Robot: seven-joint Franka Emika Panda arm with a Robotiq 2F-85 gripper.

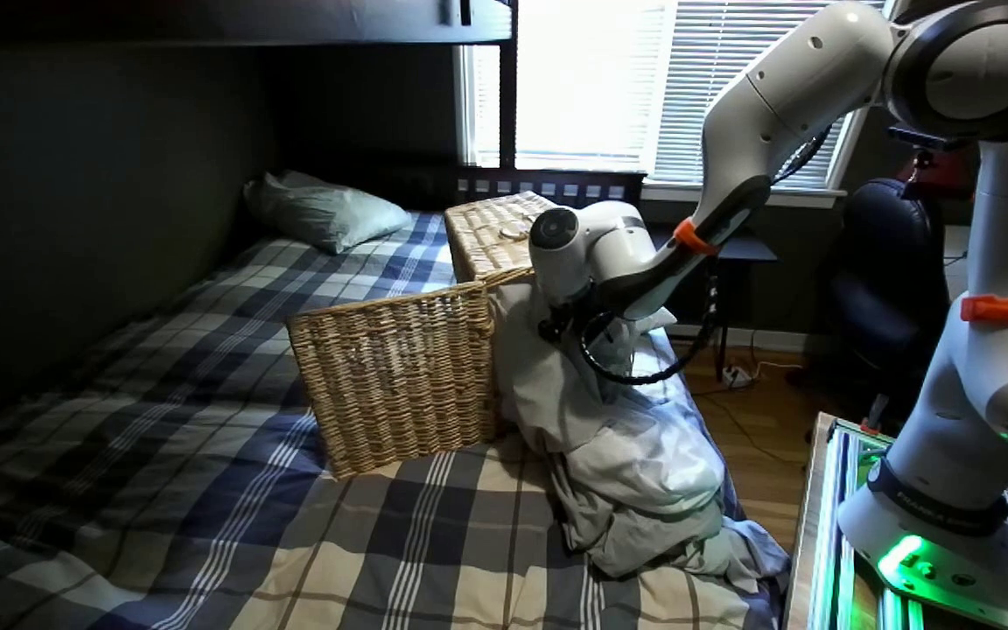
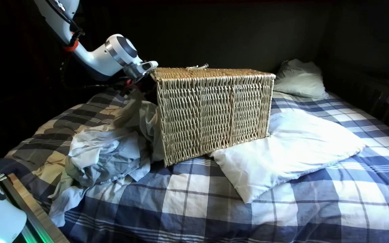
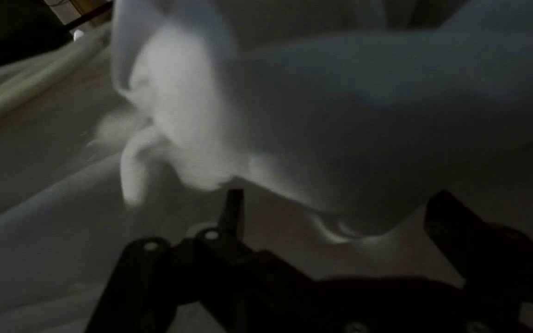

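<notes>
1. Reaching in from six o'clock in the wrist view: end effector [image 3: 338,192], spread wide, with a broad gap from one dark finger [image 3: 234,210] to the next.
2. Filling the same view from ten to two o'clock, beyond the gap: pale cloth [image 3: 275,120], with a fold dipping toward the space between the fingertips. Not pinched; too dim to tell whether touching.
3. Spilled at five o'clock from the end effector in an exterior view: more of the cloth, in a crumpled heap [image 1: 644,472] on the checked bed [image 1: 399,547], draped up toward the end effector.
4. Near the end effector, at eleven o'clock in that view: wicker basket [image 1: 486,238], carrying a small handle [image 2: 197,67] on its upper face.
5. Between eight and nine o'clock: wicker panel [image 1: 399,376], meeting the basket at an upper corner and resting its lower edge on the bed.
6. At four o'clock from the basket in an exterior view: white pillow [image 2: 292,145], lying flat, touching the basket's lower corner.
7. At two o'clock from the basket there: grey pillow [image 2: 301,79].
8. At four o'clock from the end effector in an exterior view: robot base [image 1: 941,542], lit green, beside the bed.
9. At twelve o'clock: bright window [image 1: 591,96].
</notes>
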